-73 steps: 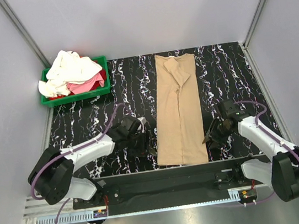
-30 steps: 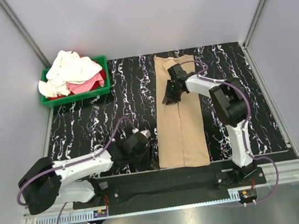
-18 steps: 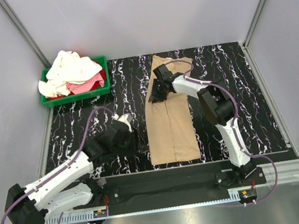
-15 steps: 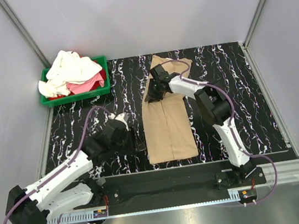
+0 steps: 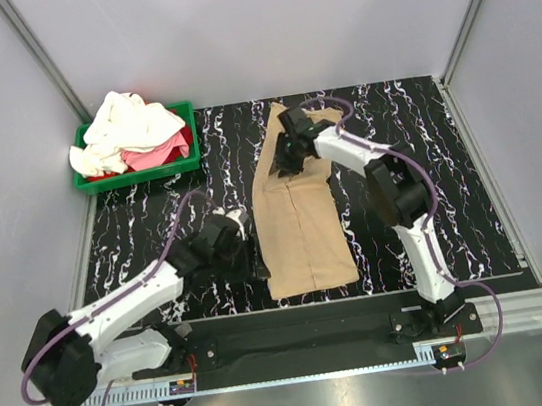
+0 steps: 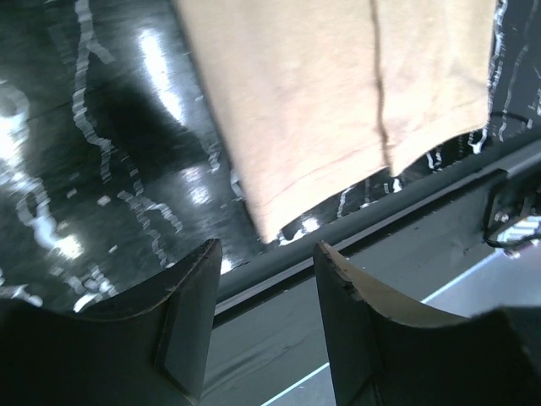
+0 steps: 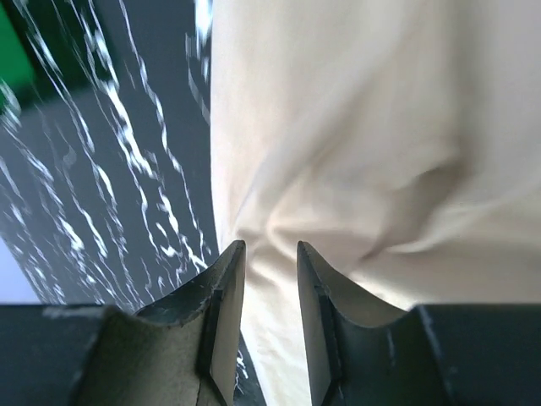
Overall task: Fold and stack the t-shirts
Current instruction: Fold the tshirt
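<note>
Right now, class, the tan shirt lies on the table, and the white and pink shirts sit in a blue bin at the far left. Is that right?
No: the bin is green, not blue, as the top view shows. The tan shirt does lie on the table, and the white shirt and pink shirt sit in that bin.

Four t-shirts are in view: one tan t-shirt (image 5: 299,219), one cream-white t-shirt (image 5: 123,123), one pink t-shirt and one red t-shirt (image 5: 158,155). That leaves one shirt out on the single black, white-veined desk (image 5: 424,141) and three in the one green bin (image 5: 136,175). Two white-and-black robot arms work the scene, each ending in one hand, the left hand (image 5: 251,262) and the right hand (image 5: 289,156), so two hands in all. Each hand has two fingers, four altogether. Two purple cables are visible, one along each arm. Three pale walls enclose the desk, and two metal posts stand at the far corners.
</note>
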You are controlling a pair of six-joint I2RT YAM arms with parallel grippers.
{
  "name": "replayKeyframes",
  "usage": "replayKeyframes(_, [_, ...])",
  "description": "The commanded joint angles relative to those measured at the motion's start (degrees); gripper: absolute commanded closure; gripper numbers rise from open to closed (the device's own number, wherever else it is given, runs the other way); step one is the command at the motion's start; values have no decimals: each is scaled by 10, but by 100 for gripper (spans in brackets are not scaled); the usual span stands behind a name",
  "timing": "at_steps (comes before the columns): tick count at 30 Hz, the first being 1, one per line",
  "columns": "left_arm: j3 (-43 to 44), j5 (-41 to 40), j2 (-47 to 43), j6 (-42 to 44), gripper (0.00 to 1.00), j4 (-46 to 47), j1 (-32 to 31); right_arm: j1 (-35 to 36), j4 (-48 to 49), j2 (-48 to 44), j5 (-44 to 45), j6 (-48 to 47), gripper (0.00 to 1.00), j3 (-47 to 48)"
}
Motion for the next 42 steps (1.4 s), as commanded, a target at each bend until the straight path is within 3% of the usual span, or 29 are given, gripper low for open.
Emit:
replayKeyframes(1, [36,67,56,23,48,94,1,-62,-9,-50,27,-22,62,29])
replayKeyframes(6, [65,79,143,26,50,120,1,-113,-8,6,35,-36,69,84])
replayKeyframes(11, [67,83,181,27,51,130,-3,-121,-19,101,29,-69,73,175])
replayKeyframes(20, [58,87,182,24,51,128,-4,-130,-174,298,47,-116,77,469])
replayKeyframes(25, [59,63,202,22,51,131,-28,-134,-156,322,73,-154,77,496])
replayKeyframes(30, [46,48,256,12,51,131,-53,-144,-103,325,19,-178,77,498])
replayKeyframes(42, [-5,-4,258,-11,52,108,-76,-162,6,336,-48,-166,75,502])
